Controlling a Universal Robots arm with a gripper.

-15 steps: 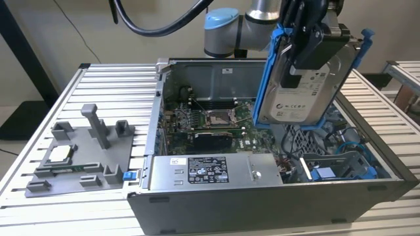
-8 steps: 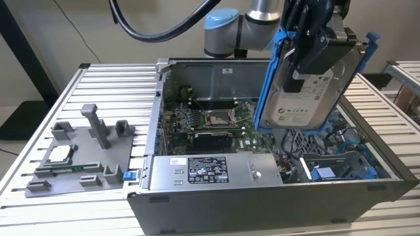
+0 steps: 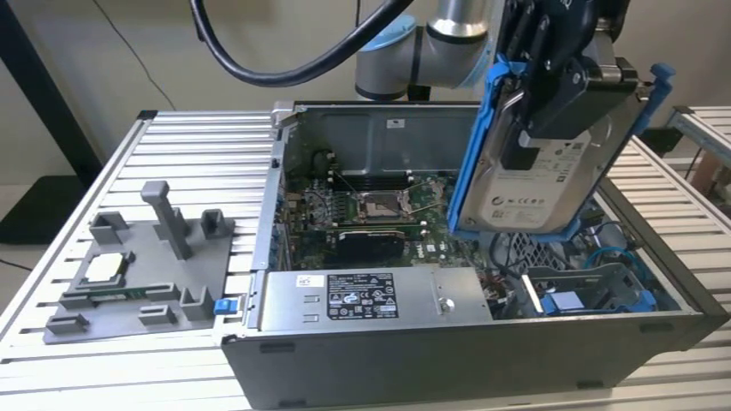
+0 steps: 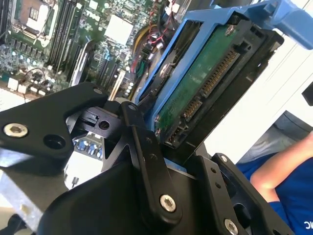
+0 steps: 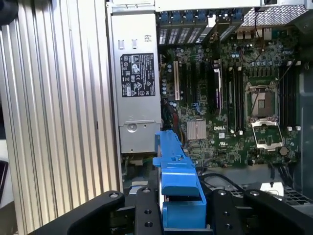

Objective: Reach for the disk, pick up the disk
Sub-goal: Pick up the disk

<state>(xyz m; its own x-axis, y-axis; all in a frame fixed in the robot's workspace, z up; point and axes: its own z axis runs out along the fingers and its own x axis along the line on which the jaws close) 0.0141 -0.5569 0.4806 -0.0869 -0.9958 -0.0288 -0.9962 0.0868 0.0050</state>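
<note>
The disk (image 3: 535, 175), a silver drive with a white label in a blue bracket, hangs tilted in the air above the right side of the open computer case (image 3: 457, 351). My gripper (image 3: 546, 107) is shut on it from above, its black fingers clamped across the drive's upper part. In the second wrist view the disk's (image 4: 205, 83) green circuit-board underside and connector face the camera, held by the gripper's black linkage (image 4: 146, 161). In the first wrist view the blue bracket (image 5: 177, 171) sits between the black fingers (image 5: 146, 215).
Below lie the motherboard (image 3: 365, 205), the grey power supply (image 3: 365, 295) and a drive bay with blue parts (image 3: 583, 300). A grey fixture (image 3: 137, 274) holding a small silver chip stands on the slatted table (image 3: 194, 145) at the exterior view's left. A person's blue-sleeved arm (image 4: 281, 183) is nearby.
</note>
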